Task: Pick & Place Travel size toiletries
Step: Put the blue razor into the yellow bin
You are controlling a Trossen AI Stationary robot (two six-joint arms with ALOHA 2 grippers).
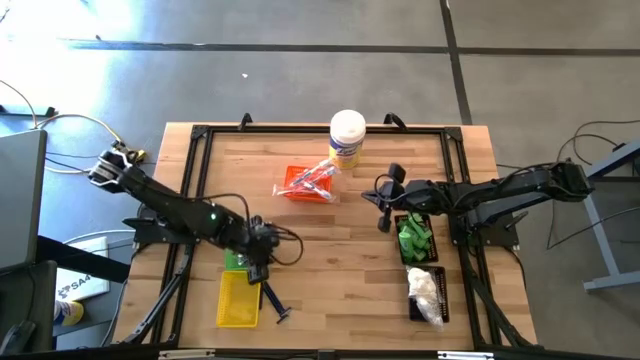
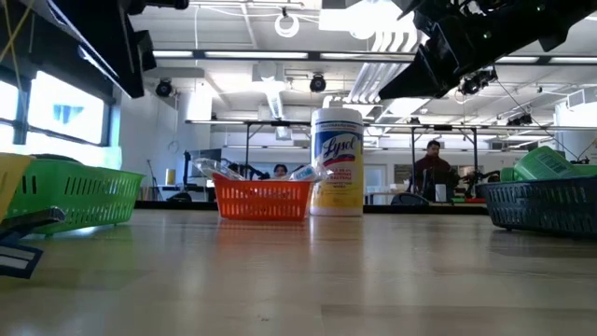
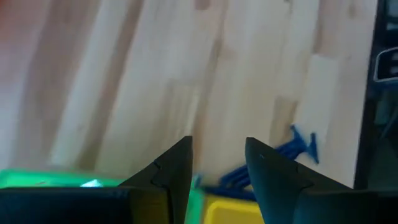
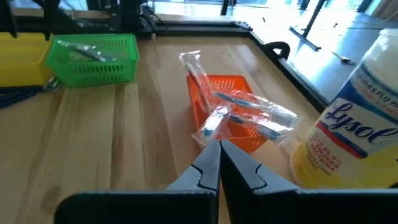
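Note:
Clear-wrapped blue-white toothbrushes (image 1: 318, 178) (image 4: 249, 112) lie in and over the orange tray (image 1: 297, 186). Green bottles (image 1: 414, 240) and bagged white fluffy bits (image 1: 425, 288) lie in two separate black trays (image 1: 443, 262) at the right. A blue piece (image 1: 274, 300) (image 3: 280, 158) lies on the table beside the yellow tray (image 1: 238, 300). My left gripper (image 1: 262, 268) (image 3: 217, 146) hangs open over the green tray (image 1: 237, 262) and the yellow tray, slanting down, with nothing between its fingers. My right gripper (image 1: 383, 215) (image 4: 219, 144) is shut and empty, between the orange tray and the black trays.
A large white canister with a yellow label (image 1: 347, 135) (image 2: 337, 175) stands upright at the far middle, right behind the orange tray. A black frame (image 1: 200, 140) runs round the table's edges. Bare wood lies in the middle, between the trays.

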